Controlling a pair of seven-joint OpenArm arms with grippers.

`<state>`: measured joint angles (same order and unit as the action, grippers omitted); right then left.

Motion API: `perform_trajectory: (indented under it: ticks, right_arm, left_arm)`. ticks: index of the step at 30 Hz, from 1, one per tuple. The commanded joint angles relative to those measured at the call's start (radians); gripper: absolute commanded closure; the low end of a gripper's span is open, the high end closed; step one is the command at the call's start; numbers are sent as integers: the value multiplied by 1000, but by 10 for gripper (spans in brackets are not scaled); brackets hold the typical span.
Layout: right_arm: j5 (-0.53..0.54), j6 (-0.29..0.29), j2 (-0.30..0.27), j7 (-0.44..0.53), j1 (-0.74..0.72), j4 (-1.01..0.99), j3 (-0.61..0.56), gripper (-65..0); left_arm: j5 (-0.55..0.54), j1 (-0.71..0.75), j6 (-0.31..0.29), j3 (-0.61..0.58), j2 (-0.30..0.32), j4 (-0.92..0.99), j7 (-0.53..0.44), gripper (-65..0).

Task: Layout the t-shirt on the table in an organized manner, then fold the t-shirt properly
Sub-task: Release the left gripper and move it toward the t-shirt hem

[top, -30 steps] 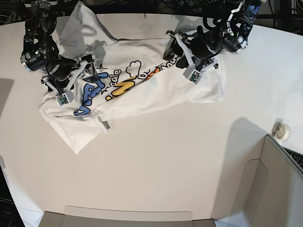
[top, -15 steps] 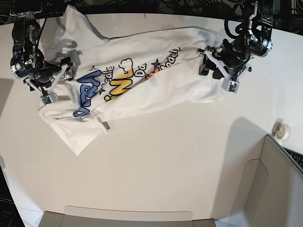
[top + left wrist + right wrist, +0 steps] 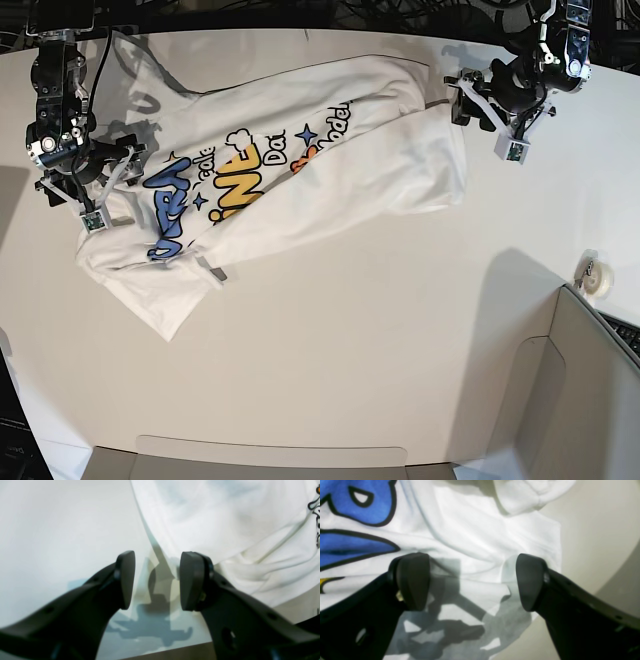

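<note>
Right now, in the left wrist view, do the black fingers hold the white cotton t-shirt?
No, the left gripper is open, and the white table and the t-shirt's edge show between its fingers.

The light is bright and even, and it comes from above. On the table (image 3: 330, 340) a soft grey shadow lies just beside the grey-beige box (image 3: 590, 390), on its left. Both wrist views are blurred near the lens: the dark fingers (image 3: 125, 580) have soft edges. Under them, sharp shadows of the fingers fall on the table and the t-shirt (image 3: 475, 537), whose white folds look a little overexposed.
</note>
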<state>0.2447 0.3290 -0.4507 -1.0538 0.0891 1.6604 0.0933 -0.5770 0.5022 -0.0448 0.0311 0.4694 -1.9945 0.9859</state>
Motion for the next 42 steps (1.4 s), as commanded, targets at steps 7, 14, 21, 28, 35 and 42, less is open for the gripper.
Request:
perform_trajectory:
  ticks: [7,14,21,28,35,42]
  right_arm:
    - [-43,-5,-15,-41,2,-3,-54,-522]
    - [-43,-5,-16,-41,4,-3,-79,-522]
    - [-43,-5,-16,-41,4,-3,-91,-522]
    - [-43,-5,-13,-41,5,-3,-100,-522]
    - [-43,-5,-13,-41,13,-3,-105,-522]
    - [-43,-5,-18,-41,19,-1,-149,-522]
  left_arm:
    - [544,54,39,-392,154,-38,-204,-289]
    - [908,56,156,-675,208,-36,-181,-289]
    - [964,28,153,-755,208,-29,-181,-289]
    - [963,-46,147,-756,208,10,-181,-288]
    - [964,-63,147,-747,210,42,-181,-90]
    - [964,-122,148,-732,210,37,-118,0]
